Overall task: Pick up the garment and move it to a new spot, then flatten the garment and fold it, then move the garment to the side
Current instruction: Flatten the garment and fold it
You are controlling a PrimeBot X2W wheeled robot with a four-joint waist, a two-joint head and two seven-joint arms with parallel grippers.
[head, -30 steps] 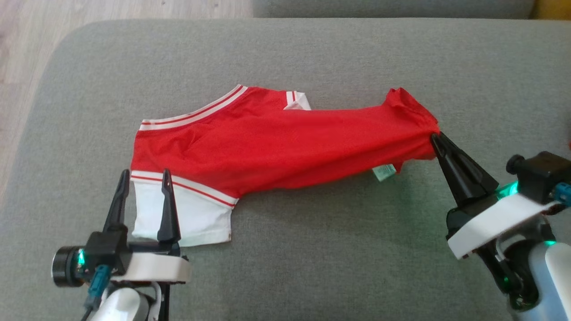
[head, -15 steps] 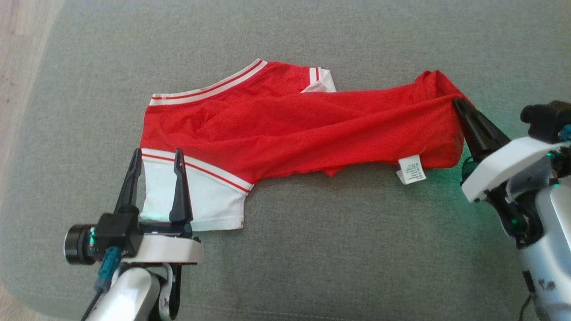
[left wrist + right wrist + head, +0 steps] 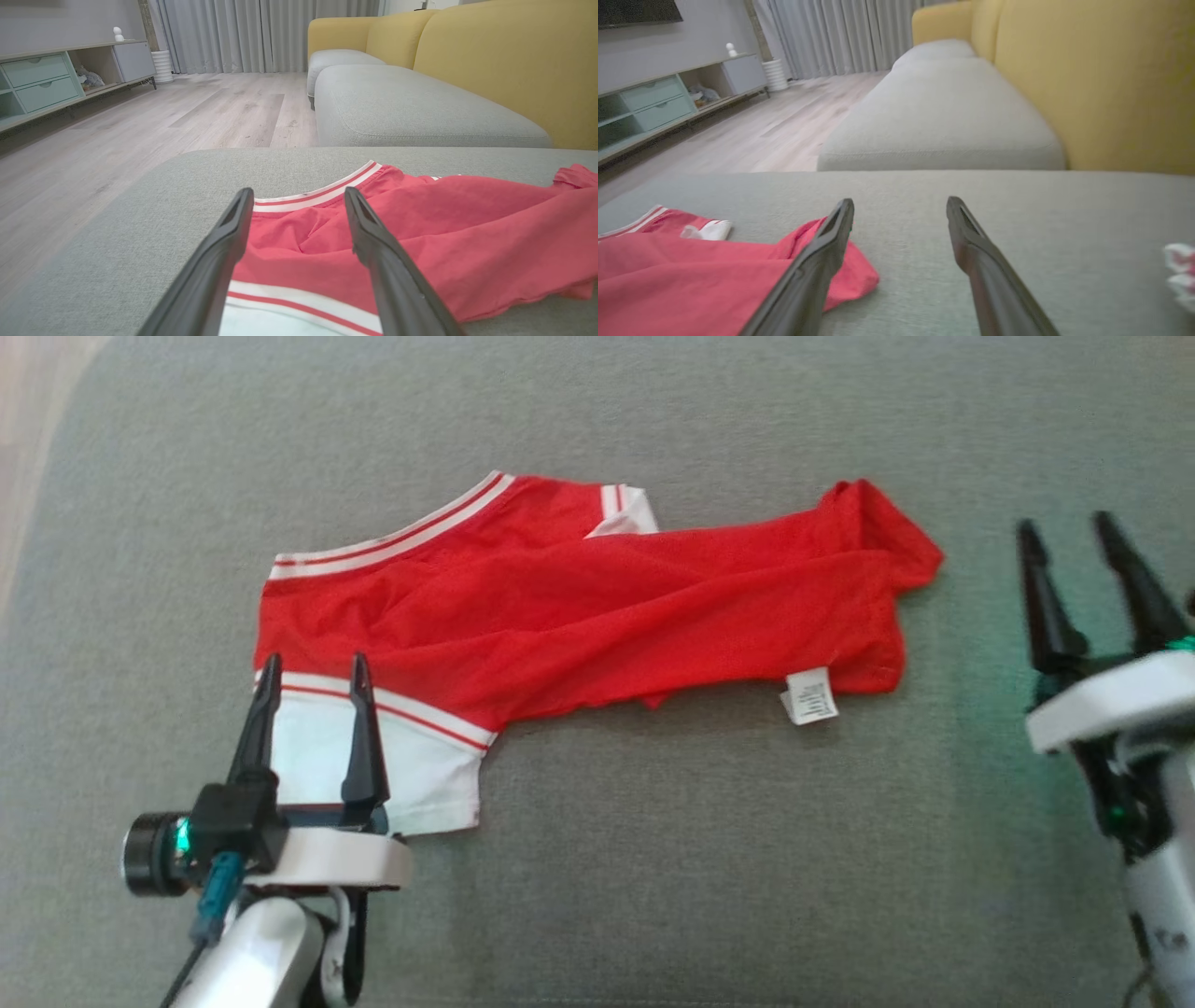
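A red garment [image 3: 597, 607] with white striped trim and a white sleeve [image 3: 373, 765] lies stretched sideways on the grey cushion [image 3: 653, 859], a white label [image 3: 810, 696] at its lower right hem. My left gripper [image 3: 313, 665] hovers open over the white sleeve, and the left wrist view has the red cloth [image 3: 444, 233] between and beyond its fingers. My right gripper [image 3: 1067, 525] is open and empty, just right of the garment's bunched right end [image 3: 887, 537]. The red cloth [image 3: 691, 284] lies left of the gripper [image 3: 899, 204] in the right wrist view.
Beyond the cushion stand a second grey seat [image 3: 411, 107] with yellow backrests [image 3: 509, 60], wooden floor [image 3: 140, 121] to the left, and a low cabinet [image 3: 42, 84] by the wall. Something small, white and pink, [image 3: 1181, 275] lies on the cushion far right.
My right gripper has let go of the garment's right end, opened and pulled away to the right. The freed cloth dropped flat. The head camera also shifted.
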